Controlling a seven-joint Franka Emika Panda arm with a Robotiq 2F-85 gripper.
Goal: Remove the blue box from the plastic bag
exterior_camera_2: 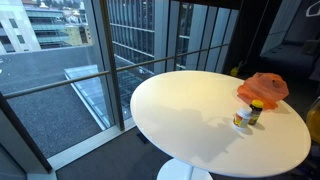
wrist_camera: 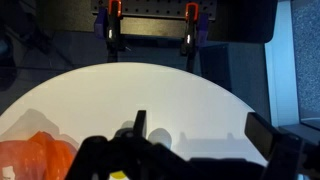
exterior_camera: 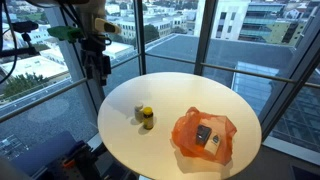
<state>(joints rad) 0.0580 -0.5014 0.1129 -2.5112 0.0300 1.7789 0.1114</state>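
Note:
An orange plastic bag [exterior_camera: 203,138] lies on the round white table [exterior_camera: 170,95] near its front right edge. Inside it a blue-grey box [exterior_camera: 203,135] shows through the open top. The bag also shows in an exterior view [exterior_camera_2: 263,88] and at the lower left of the wrist view [wrist_camera: 35,158]. My gripper [exterior_camera: 96,68] hangs high above the table's left edge, well away from the bag. In the wrist view its fingers [wrist_camera: 200,128] are spread wide with nothing between them.
A small dark jar with a yellow lid [exterior_camera: 146,118] stands on the table left of the bag, also seen in an exterior view [exterior_camera_2: 248,114]. Glass windows surround the table. Clamps [wrist_camera: 150,25] sit at the table's far edge in the wrist view.

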